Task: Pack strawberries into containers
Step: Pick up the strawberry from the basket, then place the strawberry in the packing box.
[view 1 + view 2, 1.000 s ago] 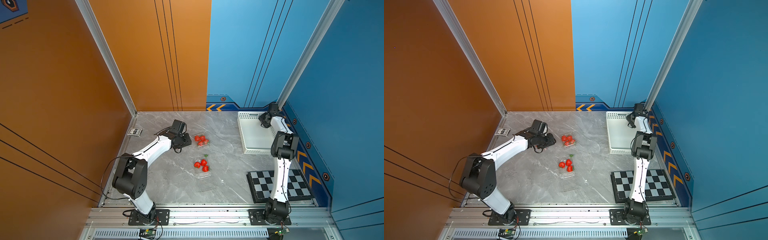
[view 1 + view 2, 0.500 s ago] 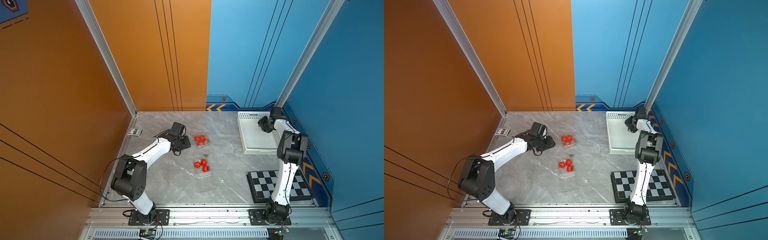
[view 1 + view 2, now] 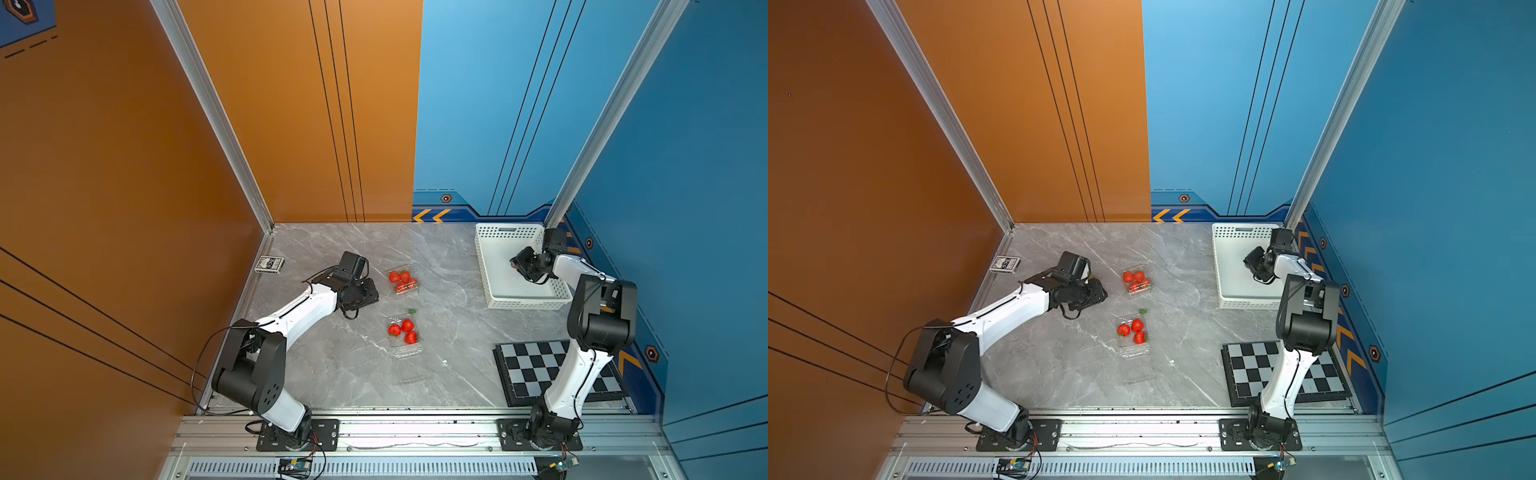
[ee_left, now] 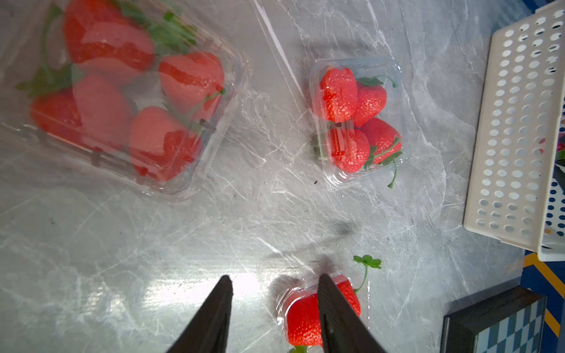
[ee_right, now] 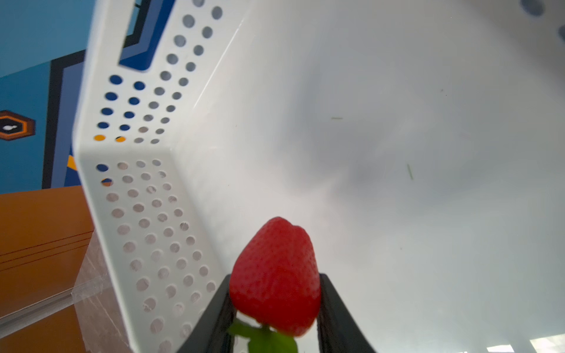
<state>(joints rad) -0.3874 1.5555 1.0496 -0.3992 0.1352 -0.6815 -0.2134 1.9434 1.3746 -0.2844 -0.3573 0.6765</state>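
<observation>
Though unclear from top, wrist cam shows R tool (image 5: 275, 276) clamping strawberry (image 5: 275, 256).

Bare desk (image 3: 345, 374) lies open at 7 o'clock and at 12. At centre the far container (image 3: 402, 281) and near container (image 3: 405, 338) leave a narrow strip between them. The white basket (image 3: 521, 297) walls off 2 o'clock, the checkerboard (image 3: 536, 365) covers 4, a card box (image 3: 270, 264) 10.
</observation>
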